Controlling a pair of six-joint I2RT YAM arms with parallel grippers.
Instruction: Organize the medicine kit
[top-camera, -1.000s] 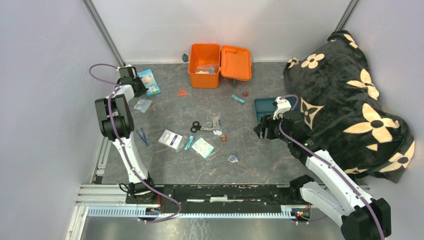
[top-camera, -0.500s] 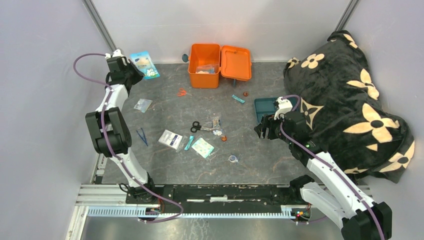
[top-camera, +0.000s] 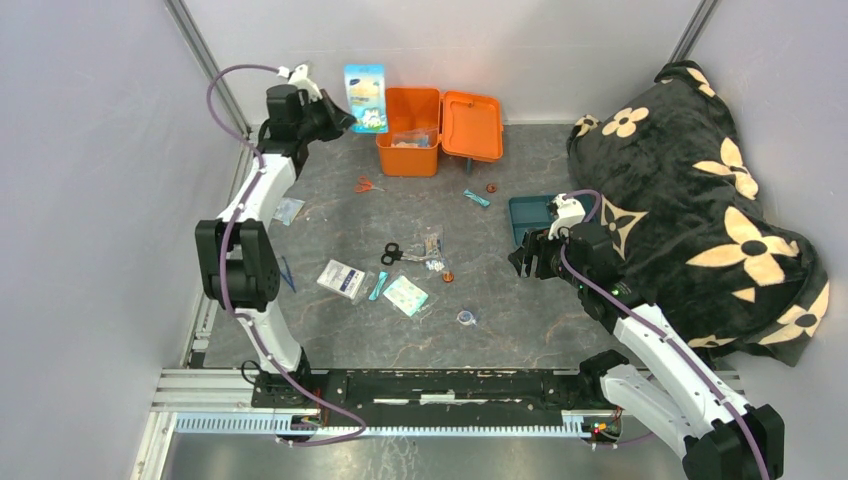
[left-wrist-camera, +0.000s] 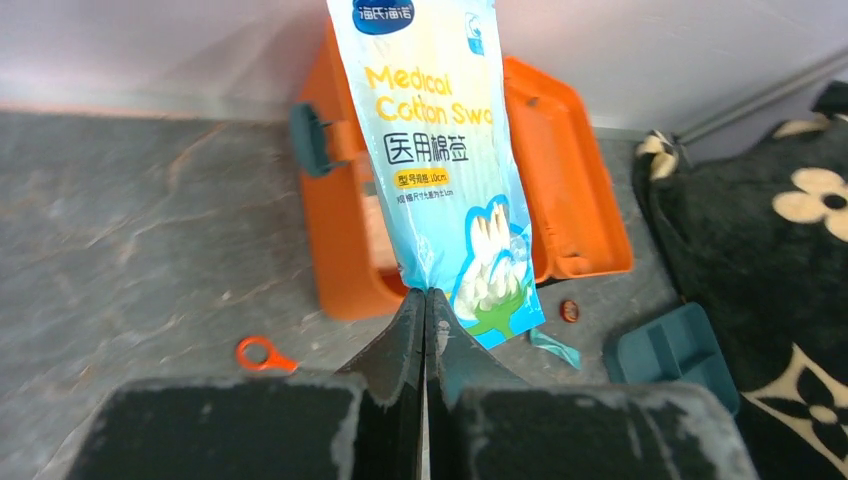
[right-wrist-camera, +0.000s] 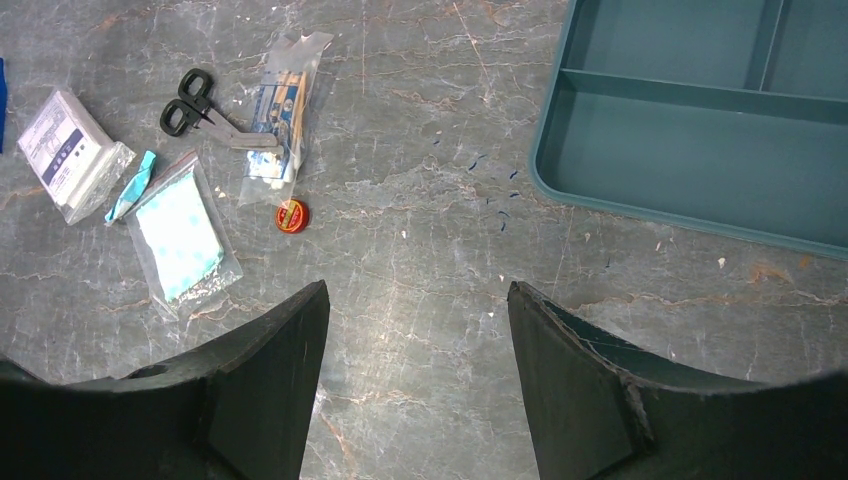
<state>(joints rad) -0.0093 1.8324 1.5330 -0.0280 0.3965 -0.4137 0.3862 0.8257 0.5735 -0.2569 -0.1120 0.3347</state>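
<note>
The orange medicine kit (top-camera: 408, 150) stands open at the back of the table, lid (top-camera: 472, 127) laid to its right, some packets inside. It also shows in the left wrist view (left-wrist-camera: 340, 250). My left gripper (top-camera: 338, 117) is shut on the lower edge of a blue cotton swab packet (top-camera: 365, 98), held in the air just left of the kit. In the left wrist view the packet (left-wrist-camera: 440, 150) hangs in front of the kit from my left gripper (left-wrist-camera: 425, 298). My right gripper (top-camera: 519, 258) is open and empty, low over the table (right-wrist-camera: 418, 300) beside the teal tray (top-camera: 527, 213).
Loose on the table: black scissors (top-camera: 394, 254), a swab bag (top-camera: 432, 241), white pouch (top-camera: 341, 279), gauze packet (top-camera: 405, 295), small red tin (top-camera: 447, 276), tape roll (top-camera: 466, 318), orange ring tool (top-camera: 365, 185), blue tweezers (top-camera: 285, 272), clear bag (top-camera: 286, 209). A black flowered blanket (top-camera: 700, 210) fills the right side.
My left arm has lifted the cotton swab packet from the far left of the table and swung it right, up to the kit. The right arm has not moved.
</note>
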